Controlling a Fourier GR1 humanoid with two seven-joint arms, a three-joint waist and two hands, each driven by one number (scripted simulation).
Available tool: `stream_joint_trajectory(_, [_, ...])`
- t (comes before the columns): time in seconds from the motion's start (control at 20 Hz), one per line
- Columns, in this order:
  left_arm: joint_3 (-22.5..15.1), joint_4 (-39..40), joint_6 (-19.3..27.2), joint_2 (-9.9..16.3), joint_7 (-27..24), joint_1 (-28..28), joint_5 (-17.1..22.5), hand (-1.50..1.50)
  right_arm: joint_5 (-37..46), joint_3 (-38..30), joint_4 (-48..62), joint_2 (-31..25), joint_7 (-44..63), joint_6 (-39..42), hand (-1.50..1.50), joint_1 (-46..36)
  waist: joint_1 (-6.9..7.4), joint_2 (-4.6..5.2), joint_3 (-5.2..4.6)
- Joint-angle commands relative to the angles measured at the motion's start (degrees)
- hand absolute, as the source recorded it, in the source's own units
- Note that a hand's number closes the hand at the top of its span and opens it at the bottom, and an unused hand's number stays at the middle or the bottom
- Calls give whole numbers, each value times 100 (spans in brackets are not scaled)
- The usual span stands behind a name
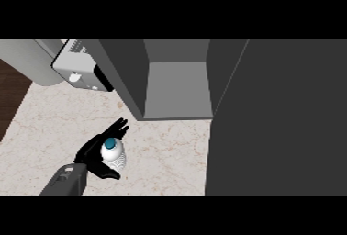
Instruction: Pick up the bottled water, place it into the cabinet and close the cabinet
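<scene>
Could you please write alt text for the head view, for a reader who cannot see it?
The robot's left hand is open beside a bottled water with a blue cap, above a marble counter. Ahead stands a grey cabinet, open with its interior showing, its dark door swung out at the right.

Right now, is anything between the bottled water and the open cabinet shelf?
Nothing visible. The left hand is open beside the bottled water above bare counter, and the cabinet stands open just beyond.
</scene>
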Motion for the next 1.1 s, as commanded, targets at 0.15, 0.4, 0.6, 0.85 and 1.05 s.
stream_joint_trajectory(0.15, [-352,-85,-1084,-342,-369,253,-17,150,-21,-7,-79,-51,51,1,-150,26,15,20,-65])
stream_joint_trajectory(0.4, [-404,-163,-1206,-294,-385,259,97,150,26,-66,-113,-76,163,-83,-150,-37,29,34,-66])
stream_joint_trajectory(0.6, [-602,-256,-1021,-382,-625,453,-35,150,26,26,288,-10,-132,27,-150,-39,37,34,-64])
stream_joint_trajectory(0.85, [182,-321,109,-272,-717,413,643,150,234,166,83,8,-102,-98,-150,82,57,39,-70])
stream_joint_trajectory(1.05, [1028,-490,1140,-188,-928,556,1355,150,132,79,195,21,-301,-47,-150,199,98,23,-65])
